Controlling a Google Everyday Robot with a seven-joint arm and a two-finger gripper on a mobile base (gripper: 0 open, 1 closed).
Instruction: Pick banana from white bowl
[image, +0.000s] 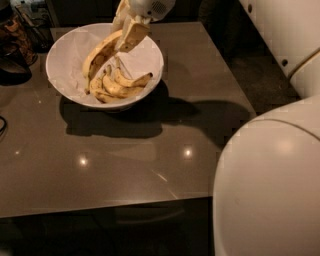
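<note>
One banana (100, 55), the longest, brown-speckled, is in hand. The gripper (126, 36) hangs over the far rim of the white bowl (156, 64), and its pale fingers (134, 32) are clamped on the banana's upper end.

Position: the banana slants steeply. Its top is at the gripper, above rim level. Its lower end is down inside the bowl, toward the left inner wall. We cannot tell whether that tip touches the paper lining (67, 60) or hangs just clear of it.

Several smaller bananas (120, 86) lie on the bottom of the bowl, just beside and below the held one, to its right.

Step, as we judge it: the grasp is made and the lift-out is under way but not finished, since the fruit's lower half sits below the rim.

Next move, in our view: a straight rise until the low tip clears the rim, before any sideways travel.

Risks: the grip is near one end, so the long body may swing or pivot between the pads. The low tip may also drag on the paper or nudge the small bananas.

The bowl stands at the far left of the dark table (150, 165). The robot's white body (270, 190) fills the near right.
</note>
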